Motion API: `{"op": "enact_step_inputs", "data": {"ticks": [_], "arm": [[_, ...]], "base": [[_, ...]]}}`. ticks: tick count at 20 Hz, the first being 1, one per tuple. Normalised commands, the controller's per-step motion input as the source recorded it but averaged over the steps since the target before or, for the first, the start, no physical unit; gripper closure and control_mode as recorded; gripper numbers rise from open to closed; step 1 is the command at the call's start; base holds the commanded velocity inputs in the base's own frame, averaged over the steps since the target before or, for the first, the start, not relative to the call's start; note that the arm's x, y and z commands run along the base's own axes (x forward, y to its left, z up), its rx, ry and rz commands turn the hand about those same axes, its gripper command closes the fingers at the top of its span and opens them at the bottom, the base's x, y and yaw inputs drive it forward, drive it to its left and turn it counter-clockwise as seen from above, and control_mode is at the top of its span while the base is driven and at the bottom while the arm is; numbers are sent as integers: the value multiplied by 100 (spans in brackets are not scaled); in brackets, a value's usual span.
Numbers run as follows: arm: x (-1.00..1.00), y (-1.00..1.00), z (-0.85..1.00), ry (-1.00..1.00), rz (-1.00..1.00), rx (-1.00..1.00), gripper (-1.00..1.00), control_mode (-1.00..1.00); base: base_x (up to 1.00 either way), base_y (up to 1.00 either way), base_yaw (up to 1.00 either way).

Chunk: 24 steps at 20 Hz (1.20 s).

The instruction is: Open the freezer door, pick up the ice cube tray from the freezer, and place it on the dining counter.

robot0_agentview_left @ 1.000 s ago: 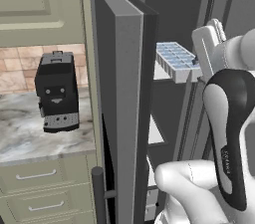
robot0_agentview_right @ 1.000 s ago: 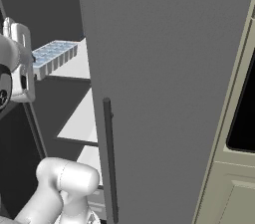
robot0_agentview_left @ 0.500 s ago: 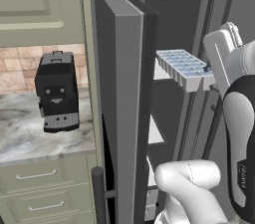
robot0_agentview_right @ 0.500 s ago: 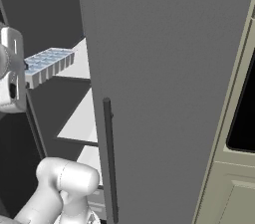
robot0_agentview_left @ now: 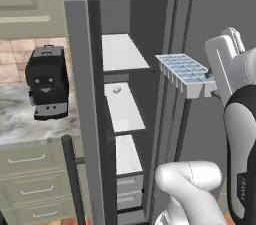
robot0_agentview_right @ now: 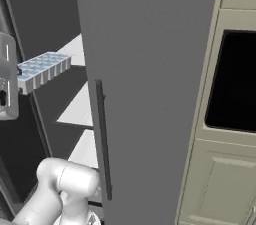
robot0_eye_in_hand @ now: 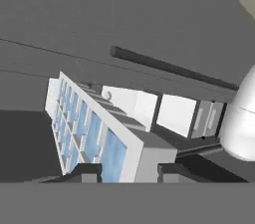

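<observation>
Out in front of the open freezer [robot0_agentview_left: 125,104], a tall dark-grey compartment with smooth flat white shelves stacked one under another, the small rectangular pale-blue and white ice cube tray [robot0_agentview_left: 186,74] hangs in the air, clear of every shelf. Its top is a grid of square cells with thin white walls, and it juts roughly level from the gripper [robot0_eye_in_hand: 129,170] toward 9 o'clock in the left base view and toward 2 o'clock in the right base view [robot0_agentview_right: 44,69]. In the hand view the two small dark fingertips [robot0_eye_in_hand: 85,172] pinch the near short end of the tray [robot0_eye_in_hand: 94,133], one on each side of its white rim. At 9 o'clock in the left base view the tall matte-grey freezer door [robot0_agentview_left: 82,104] stands swung wide, seen edge-on, with its long dark bar handle [robot0_agentview_left: 74,179] low beside it. Beyond the door, a boxy black coffee machine [robot0_agentview_left: 47,89] sits on a veined marble countertop [robot0_agentview_left: 30,124] over pale sage-green drawer fronts [robot0_agentview_left: 35,189]. In the right base view a plain flat grey door [robot0_agentview_right: 150,94] with a dark vertical bar handle [robot0_agentview_right: 102,139] is at the middle, and a cream cabinet with a black glass oven panel [robot0_agentview_right: 232,81] stands at 3 o'clock.
</observation>
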Motion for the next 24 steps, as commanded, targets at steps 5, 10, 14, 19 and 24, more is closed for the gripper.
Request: {"op": "enact_step_inputs", "data": {"ticks": [5,10,14,19,24], "arm": [[0,0,0,0,0,0,100,100],[0,0,0,0,0,0,100,100],[0,0,0,0,0,0,100,100],[0,0,0,0,0,0,100,100],[0,0,0,0,0,0,100,100]], "base": [[-44,-100,13],[-52,-94,40],[-76,-27,85],[-21,-1,100],[0,0,100]]}}
